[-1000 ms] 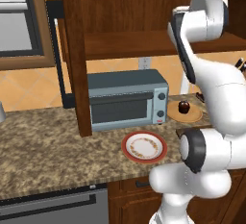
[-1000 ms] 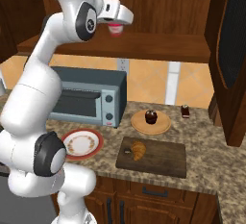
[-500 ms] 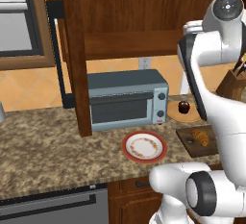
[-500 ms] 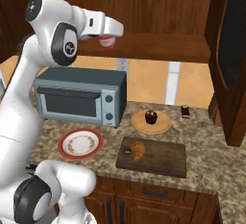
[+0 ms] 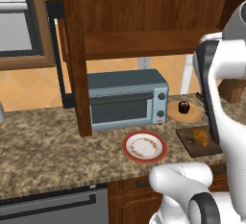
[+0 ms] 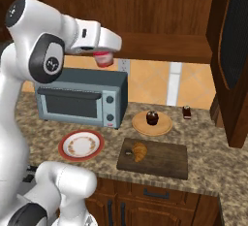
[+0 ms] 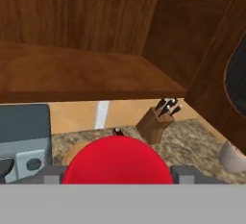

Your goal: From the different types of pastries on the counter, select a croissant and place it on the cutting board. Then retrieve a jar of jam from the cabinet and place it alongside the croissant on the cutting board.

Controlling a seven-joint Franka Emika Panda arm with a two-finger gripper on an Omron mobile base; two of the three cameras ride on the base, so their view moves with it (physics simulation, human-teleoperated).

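Jam jar [image 6: 102,58] sits clamped in my gripper [image 6: 103,59] above the toaster oven [image 6: 80,96], carried high, I judge, to clear it toward the cutting board [image 6: 160,158] where the croissant [image 6: 139,151] lies.

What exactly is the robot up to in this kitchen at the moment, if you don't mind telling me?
The arm's gripper holds the jar of jam, red lid showing, in the air above the toaster oven, just below the cabinet shelf. The croissant already lies on the cutting board on the counter. The cupcake sits on the round wooden plate behind it.
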